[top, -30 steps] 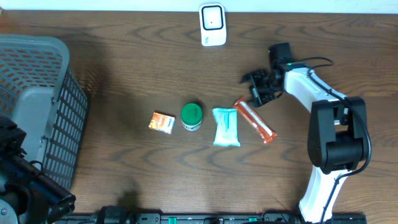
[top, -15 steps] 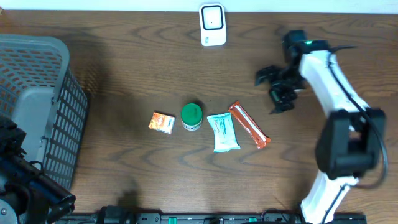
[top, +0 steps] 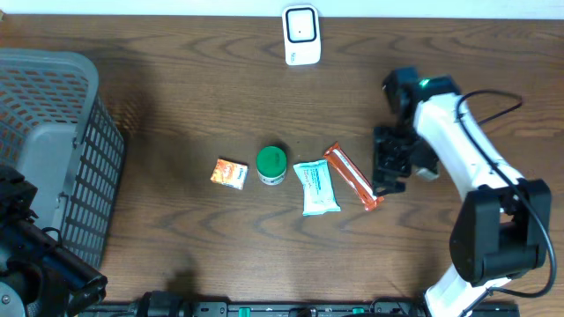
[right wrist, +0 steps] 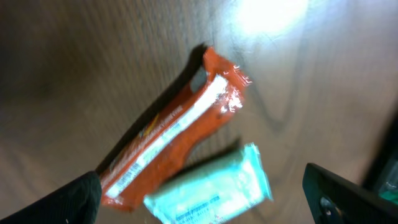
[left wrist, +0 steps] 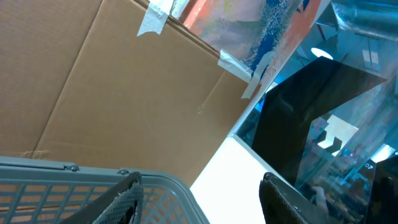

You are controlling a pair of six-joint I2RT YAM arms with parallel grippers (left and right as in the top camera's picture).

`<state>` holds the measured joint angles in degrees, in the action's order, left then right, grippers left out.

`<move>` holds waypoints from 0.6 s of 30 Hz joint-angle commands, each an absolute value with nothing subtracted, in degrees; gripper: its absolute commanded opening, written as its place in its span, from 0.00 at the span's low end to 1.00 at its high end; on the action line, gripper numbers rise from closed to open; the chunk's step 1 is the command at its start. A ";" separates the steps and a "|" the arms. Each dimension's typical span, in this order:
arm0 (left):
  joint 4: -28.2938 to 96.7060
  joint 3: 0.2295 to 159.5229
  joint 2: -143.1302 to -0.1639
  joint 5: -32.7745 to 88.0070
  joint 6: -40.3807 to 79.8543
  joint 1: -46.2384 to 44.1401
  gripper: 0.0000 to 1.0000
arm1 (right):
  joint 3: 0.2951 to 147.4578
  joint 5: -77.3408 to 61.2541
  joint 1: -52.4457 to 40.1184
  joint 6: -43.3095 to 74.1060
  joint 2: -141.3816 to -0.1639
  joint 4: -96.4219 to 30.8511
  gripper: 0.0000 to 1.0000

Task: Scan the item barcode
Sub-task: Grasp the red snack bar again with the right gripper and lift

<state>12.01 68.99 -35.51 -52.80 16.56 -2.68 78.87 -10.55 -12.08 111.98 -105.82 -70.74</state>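
The wood table (top: pixel 176 79) holds the items (top: pixel 316 186) in a row, apart enough to pick singly; the right gripper (top: pixel 389 176) hangs spread wide and empty just beside the snack bar (top: pixel 354 176), probably to grab it. The left gripper (left wrist: pixel 202 199), parted and empty, sits by the basket (top: pixel 53 132), out of the way

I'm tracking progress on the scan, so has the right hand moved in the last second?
Yes. The right hand has drawn away from the white scanner, toward the table's near edge, and is now beside the orange bar.
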 commanded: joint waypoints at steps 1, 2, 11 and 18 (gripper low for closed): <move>11.86 68.73 -35.35 -52.95 16.84 -2.81 0.61 | 72.51 -9.30 -14.02 116.33 -106.48 -63.75 0.99; 11.88 68.73 -35.35 -52.95 16.84 -2.81 0.61 | 70.89 -9.32 -14.26 116.31 -106.48 -61.14 0.99; 11.88 68.73 -35.38 -52.95 16.84 -2.81 0.61 | 58.22 -10.74 -17.15 117.38 -106.48 -43.18 0.98; 11.88 68.73 -35.38 -52.95 16.84 -2.81 0.61 | 52.88 -8.97 -17.28 117.01 -106.50 -43.88 0.51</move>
